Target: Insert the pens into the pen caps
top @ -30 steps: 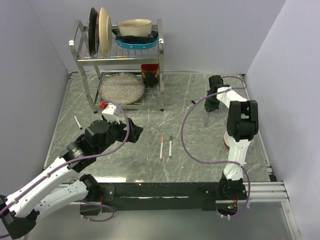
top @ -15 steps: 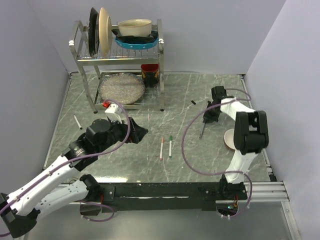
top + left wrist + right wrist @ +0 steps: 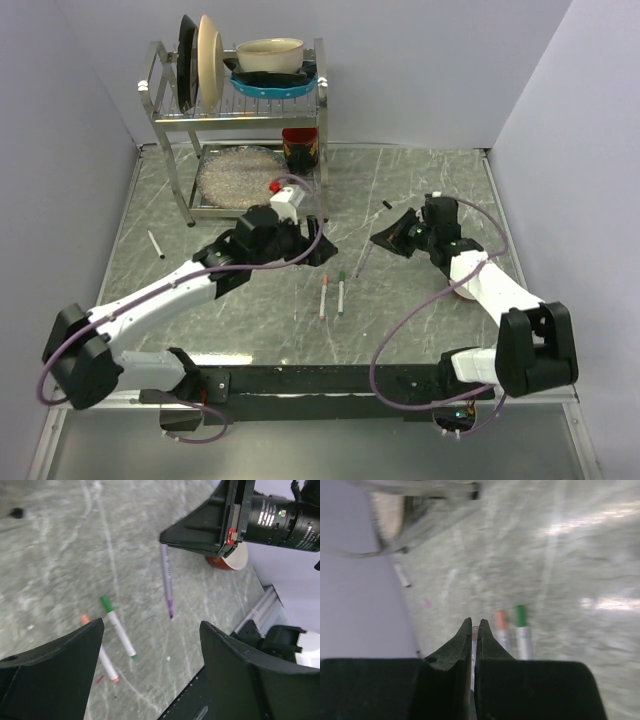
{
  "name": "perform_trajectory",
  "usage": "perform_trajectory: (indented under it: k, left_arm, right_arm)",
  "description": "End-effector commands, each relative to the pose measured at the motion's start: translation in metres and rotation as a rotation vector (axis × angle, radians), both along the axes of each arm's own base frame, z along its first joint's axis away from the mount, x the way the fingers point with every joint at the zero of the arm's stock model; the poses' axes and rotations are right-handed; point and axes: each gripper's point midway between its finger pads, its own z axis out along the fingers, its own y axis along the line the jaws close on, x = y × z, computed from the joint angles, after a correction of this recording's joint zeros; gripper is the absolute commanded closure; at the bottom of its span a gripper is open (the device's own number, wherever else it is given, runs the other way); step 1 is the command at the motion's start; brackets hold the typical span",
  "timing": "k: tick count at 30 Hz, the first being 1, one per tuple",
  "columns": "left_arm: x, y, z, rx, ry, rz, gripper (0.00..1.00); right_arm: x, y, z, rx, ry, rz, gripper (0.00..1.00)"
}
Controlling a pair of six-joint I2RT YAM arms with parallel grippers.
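My right gripper (image 3: 378, 241) is shut on a whitish pen (image 3: 361, 265) that hangs down with its dark purple tip just above the table. It also shows in the left wrist view (image 3: 166, 577) and between the shut fingers in the right wrist view (image 3: 474, 647). A pink-ended pen (image 3: 323, 296) and a green-ended pen (image 3: 341, 292) lie side by side on the table at centre. My left gripper (image 3: 322, 253) is open and empty above them, left of the held pen. A small black cap (image 3: 386, 204) lies behind my right gripper. No other caps show.
A metal dish rack (image 3: 240, 130) with plates and bowls stands at the back left. Another slim white pen (image 3: 156, 244) lies at the far left. A red-and-white bowl (image 3: 229, 561) sits on the right, under my right arm.
My left arm has swung from the left to the table's centre. My right arm has carried the pen from the back right toward the centre.
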Motion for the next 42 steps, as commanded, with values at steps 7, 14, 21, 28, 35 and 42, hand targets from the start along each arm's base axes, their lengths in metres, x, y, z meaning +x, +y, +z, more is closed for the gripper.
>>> perform_trajectory:
  k: [7,14,21,28,35,42]
  left_arm:
    - [-0.002,-0.050,0.015,-0.087,-0.011,-0.202,0.20]
    - [0.006,-0.070,-0.015,-0.013,0.048,-0.222,0.28]
    - [0.002,-0.084,-0.023,-0.019,0.083,-0.253,0.76]
    - [-0.024,-0.070,-0.007,0.030,0.040,-0.416,0.99]
    - [-0.074,-0.043,-0.001,0.014,0.255,-0.627,0.99]
    - [-0.090,-0.032,0.052,-0.110,0.336,-0.581,0.99]
  right_arm:
    - [-0.006,0.034,0.057,0.197,-0.128,0.008,1.00]
    - [-0.011,0.034,0.072,0.212,-0.177,0.016,1.00]
    - [-0.013,0.034,0.078,0.207,-0.193,0.025,1.00]
    - [-0.033,0.045,0.094,0.079,-0.370,0.344,0.73]
    - [-0.054,0.026,0.129,-0.276,-0.710,0.547,0.35]
    - [-0.091,0.033,0.149,-0.639,-1.230,0.646,0.34]
